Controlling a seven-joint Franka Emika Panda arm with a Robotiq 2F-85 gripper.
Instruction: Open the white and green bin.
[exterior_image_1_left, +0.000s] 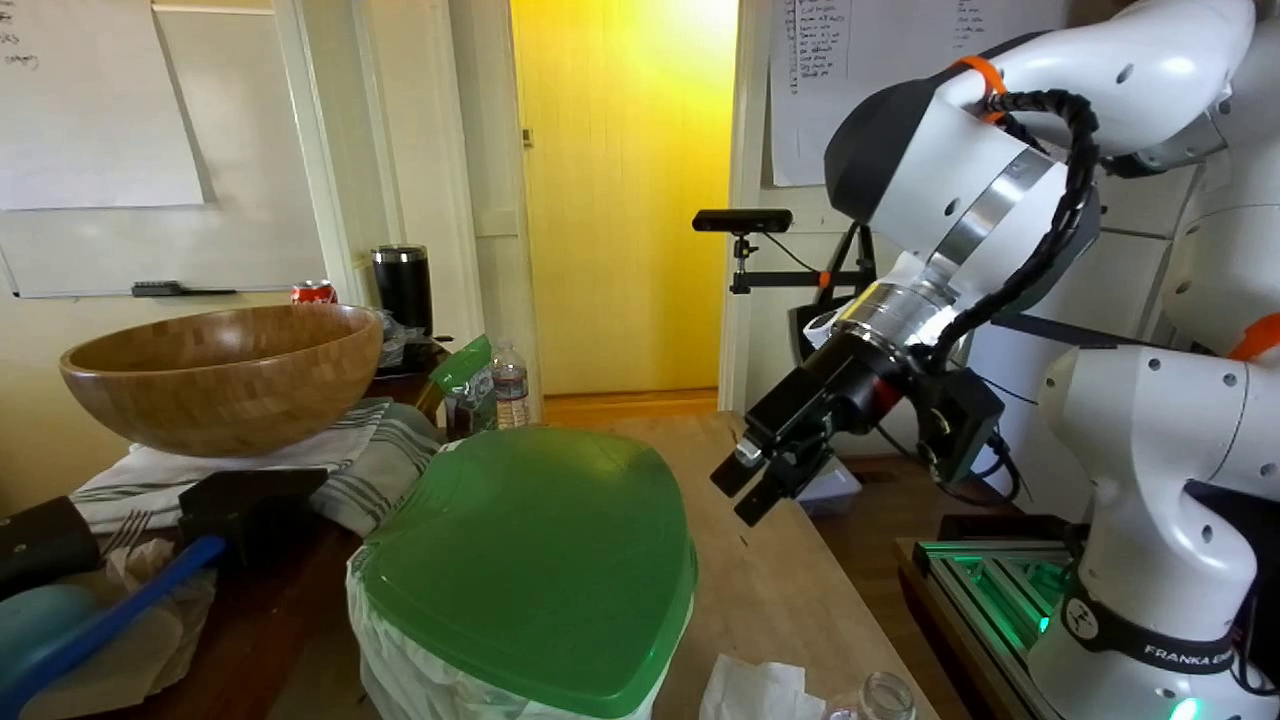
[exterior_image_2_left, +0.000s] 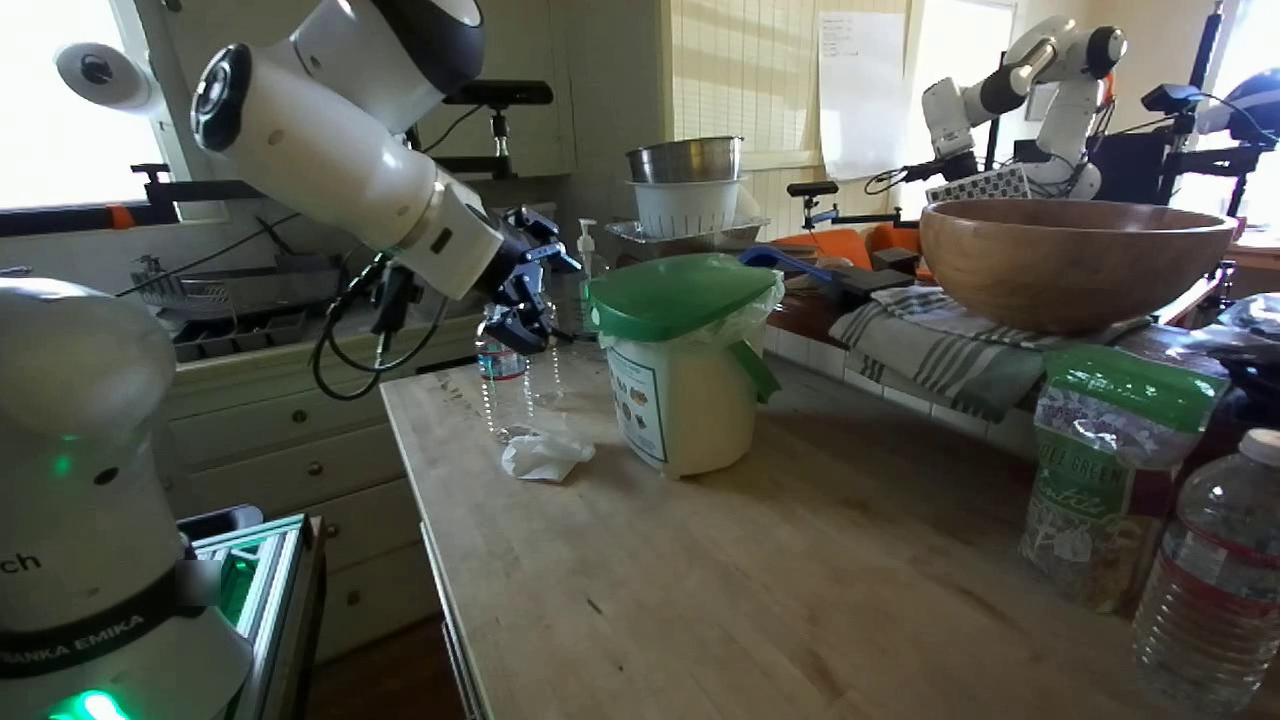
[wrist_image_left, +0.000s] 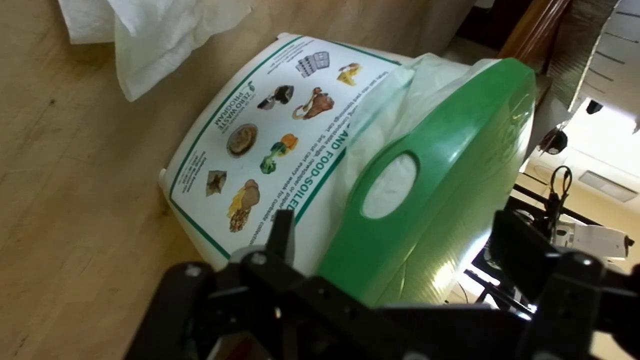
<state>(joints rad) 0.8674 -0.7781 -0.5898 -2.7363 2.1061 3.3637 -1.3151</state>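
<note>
Wrist view shows the black two-fingered gripper (wrist_image_left: 397, 227), jaws spread apart, near the white plastic bin (wrist_image_left: 305, 145) that stands, rounded glossy green lid (wrist_image_left: 447, 180) up, on the pale wooden tabletop (wrist_image_left: 90, 175).

Am reading “ZERO WASTE PROGRAM”, “AND FOOD-SOILED” and “Set out cart every week” on the label (wrist_image_left: 280, 132) of the white and green bin (wrist_image_left: 345, 167); “FRANKA EMIKA”, clipped, on the black base band (exterior_image_1_left: 1150, 645); “GREEN” on the green-topped bag (exterior_image_2_left: 1110, 485); finding handwriting on the wall sheets (exterior_image_1_left: 90, 115) illegible.
</note>
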